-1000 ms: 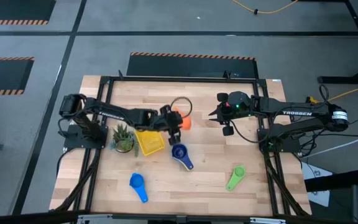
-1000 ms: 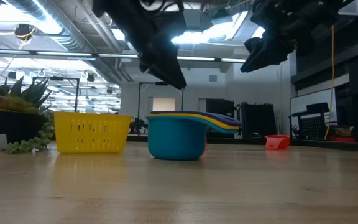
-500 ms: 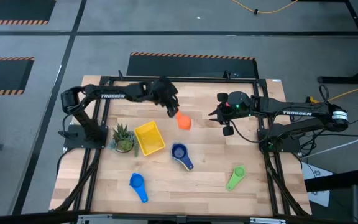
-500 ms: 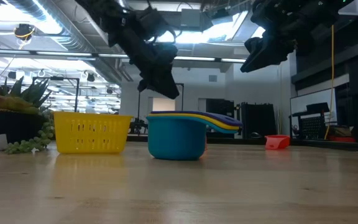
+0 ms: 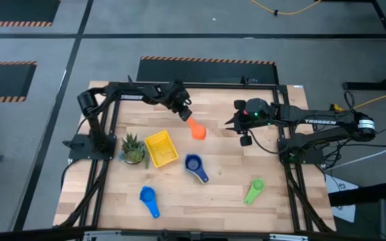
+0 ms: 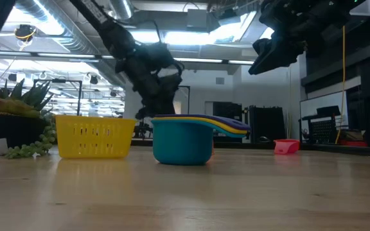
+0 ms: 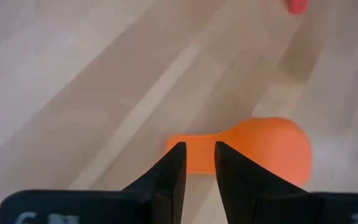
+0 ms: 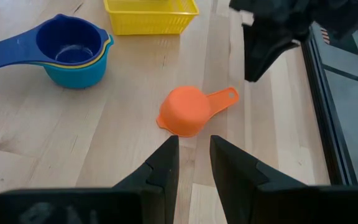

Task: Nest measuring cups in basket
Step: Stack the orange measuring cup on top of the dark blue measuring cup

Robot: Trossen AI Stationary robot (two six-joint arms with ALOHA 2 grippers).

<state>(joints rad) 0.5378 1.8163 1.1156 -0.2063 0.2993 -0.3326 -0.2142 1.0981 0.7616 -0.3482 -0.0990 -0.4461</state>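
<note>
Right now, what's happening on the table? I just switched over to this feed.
The left gripper hovers just above the handle of the orange cup, which lies upside down on the wood; its fingers stand slightly apart and hold nothing. The right gripper waits beside that cup, also empty. The basket is still empty. Three cups are stacked near it, dark blue on top. A blue cup and a green cup lie loose nearer the front edge.
</note>
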